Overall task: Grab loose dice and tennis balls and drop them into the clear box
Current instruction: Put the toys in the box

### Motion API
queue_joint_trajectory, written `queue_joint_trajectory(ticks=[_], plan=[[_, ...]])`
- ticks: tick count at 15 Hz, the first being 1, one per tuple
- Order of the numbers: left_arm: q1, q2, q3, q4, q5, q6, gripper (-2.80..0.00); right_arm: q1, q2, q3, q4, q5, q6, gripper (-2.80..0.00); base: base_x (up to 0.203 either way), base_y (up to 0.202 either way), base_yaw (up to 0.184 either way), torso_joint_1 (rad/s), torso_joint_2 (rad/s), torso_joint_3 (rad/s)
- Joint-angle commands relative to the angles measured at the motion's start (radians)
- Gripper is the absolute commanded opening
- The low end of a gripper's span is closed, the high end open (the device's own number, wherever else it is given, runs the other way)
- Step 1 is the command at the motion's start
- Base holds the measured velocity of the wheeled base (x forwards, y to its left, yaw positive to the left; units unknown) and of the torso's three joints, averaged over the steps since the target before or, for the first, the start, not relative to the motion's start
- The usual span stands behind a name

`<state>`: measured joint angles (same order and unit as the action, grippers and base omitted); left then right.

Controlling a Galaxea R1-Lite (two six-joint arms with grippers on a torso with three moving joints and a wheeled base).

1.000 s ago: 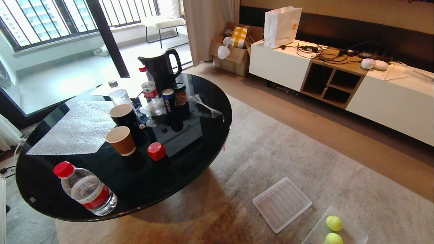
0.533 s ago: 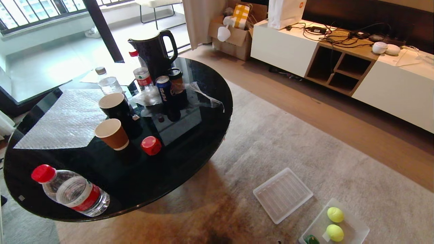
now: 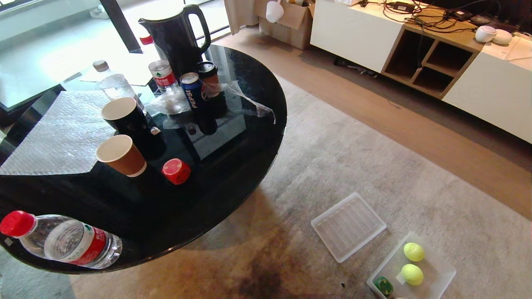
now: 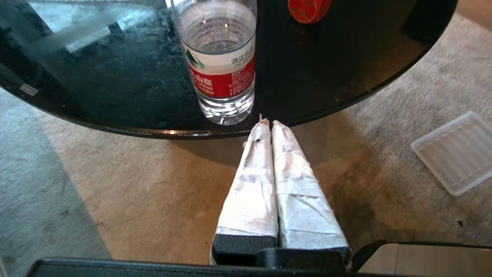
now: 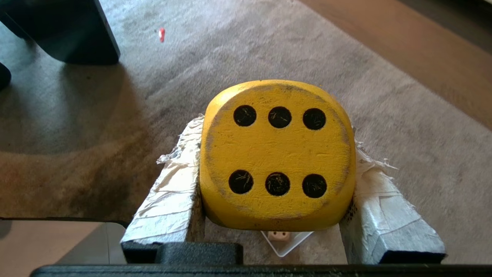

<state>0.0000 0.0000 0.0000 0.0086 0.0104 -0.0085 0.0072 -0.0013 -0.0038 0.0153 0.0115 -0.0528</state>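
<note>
My right gripper (image 5: 276,146) is shut on a yellow die (image 5: 276,154), held above the grey carpet with its six-pip face toward the camera. On the black round table (image 3: 249,137) a red die (image 3: 176,171) (image 4: 309,9) sits beside a brown paper cup (image 3: 121,155). The clear box (image 3: 436,265) stands on the carpet at the lower right. It holds two tennis balls (image 3: 414,251) (image 3: 412,274) and a dark green die (image 3: 383,285). My left gripper (image 4: 269,125) is shut and empty, just off the table's near edge by a water bottle (image 4: 219,65). Neither arm shows in the head view.
The flat ribbed lid (image 3: 348,226) (image 4: 455,152) lies on the carpet next to the box. The table also carries a kettle (image 3: 176,33), a black cup (image 3: 124,116), cans, bottles and a bubble-wrap sheet (image 3: 58,137). A white cabinet (image 3: 486,87) lines the far wall.
The head camera has tilted down, so the whole scene has slid up the picture. More of the clear box and the green die have come into view. Nothing itself has moved.
</note>
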Motion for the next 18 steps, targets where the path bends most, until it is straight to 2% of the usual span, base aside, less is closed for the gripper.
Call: queue_joint_trajectory(ticks=[1,18], plan=[[0.0,0.0,0.0,0.001,0.0,-0.001,-2.8,0.0,0.0,0.001,0.0,0.001,-0.001,-2.8,0.0,0.0,0.0,0.002,0.01,-0.196],[0.0,0.0,0.0,0.001,0.0,-0.001,-2.8,0.0,0.0,0.001,0.0,0.001,0.001,-2.8,0.0,0.0,0.0,0.004,0.0,-0.196]])
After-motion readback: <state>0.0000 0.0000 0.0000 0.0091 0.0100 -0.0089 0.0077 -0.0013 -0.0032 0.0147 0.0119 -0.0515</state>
